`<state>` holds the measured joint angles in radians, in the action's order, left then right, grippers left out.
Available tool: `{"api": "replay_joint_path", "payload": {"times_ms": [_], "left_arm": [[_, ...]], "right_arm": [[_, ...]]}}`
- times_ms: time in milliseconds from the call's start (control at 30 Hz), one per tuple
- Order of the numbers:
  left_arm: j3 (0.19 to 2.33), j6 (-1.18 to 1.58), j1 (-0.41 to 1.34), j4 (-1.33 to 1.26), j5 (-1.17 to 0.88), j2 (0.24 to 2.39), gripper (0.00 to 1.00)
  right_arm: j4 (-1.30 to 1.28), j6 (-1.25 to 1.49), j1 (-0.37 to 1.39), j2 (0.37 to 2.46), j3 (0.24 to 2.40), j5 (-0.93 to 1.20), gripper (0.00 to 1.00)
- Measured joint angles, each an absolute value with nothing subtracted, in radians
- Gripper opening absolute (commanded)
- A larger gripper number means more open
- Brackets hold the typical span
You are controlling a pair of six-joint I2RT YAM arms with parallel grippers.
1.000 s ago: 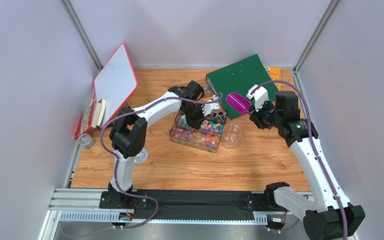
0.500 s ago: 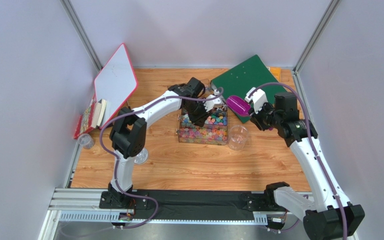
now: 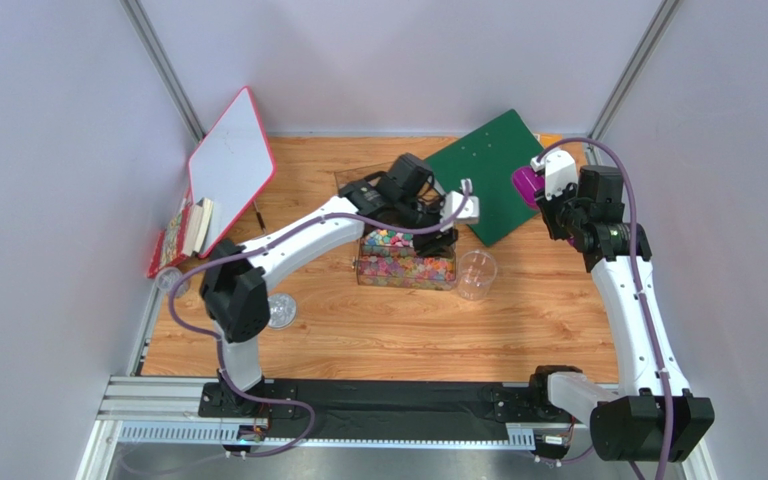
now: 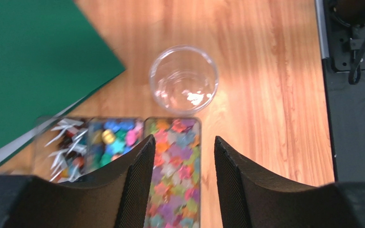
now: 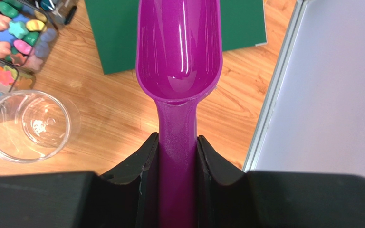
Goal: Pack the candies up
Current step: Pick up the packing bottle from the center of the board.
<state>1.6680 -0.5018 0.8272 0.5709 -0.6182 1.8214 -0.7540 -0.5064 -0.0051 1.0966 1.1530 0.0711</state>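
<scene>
The candies (image 3: 406,262) fill a clear compartment box (image 3: 363,272) in mid-table, small bright pieces in mixed colours. In the left wrist view the candies (image 4: 175,175) lie under my left gripper (image 4: 183,138), which hangs open above the box's right end with nothing between its fingers. An empty clear cup (image 3: 476,275) stands just right of the box, and the cup (image 4: 183,80) shows beyond the left fingertips. My right gripper (image 5: 177,137) is shut on the handle of an empty purple scoop (image 5: 179,47). The scoop (image 3: 526,184) is held at the back right, over the green board's edge.
A green board (image 3: 486,178) lies tilted behind the box. A red-rimmed whiteboard (image 3: 230,165) leans at the back left, with books (image 3: 190,228) below it. Two small clear cups (image 3: 281,312) (image 3: 170,282) stand at the left. The right wall's metal rail (image 5: 270,95) runs close to the scoop.
My left gripper has opened and let go of the candy box, which now lies flat and straight. The right arm has drawn the scoop back and to the right.
</scene>
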Motion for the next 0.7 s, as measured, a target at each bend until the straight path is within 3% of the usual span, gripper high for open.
{"api": "replay_joint_path", "payload": {"times_ms": [167,533,700], "left_arm": [[1.693,-0.534,0.926,0.571,-0.609,1.950,0.56],[1.722,-0.596,1.054,0.539,-0.522,1.996,0.57],[1.746,-0.612,1.051,0.529,-0.486,2.054,0.52]], "right_arm": [[-0.770,-0.517,-0.051,1.097,1.153,0.080,0.00],[-0.807,-0.565,-0.108,1.031,1.124,0.131,0.00],[-0.826,-0.566,-0.109,0.991,1.093,0.149,0.00]]}}
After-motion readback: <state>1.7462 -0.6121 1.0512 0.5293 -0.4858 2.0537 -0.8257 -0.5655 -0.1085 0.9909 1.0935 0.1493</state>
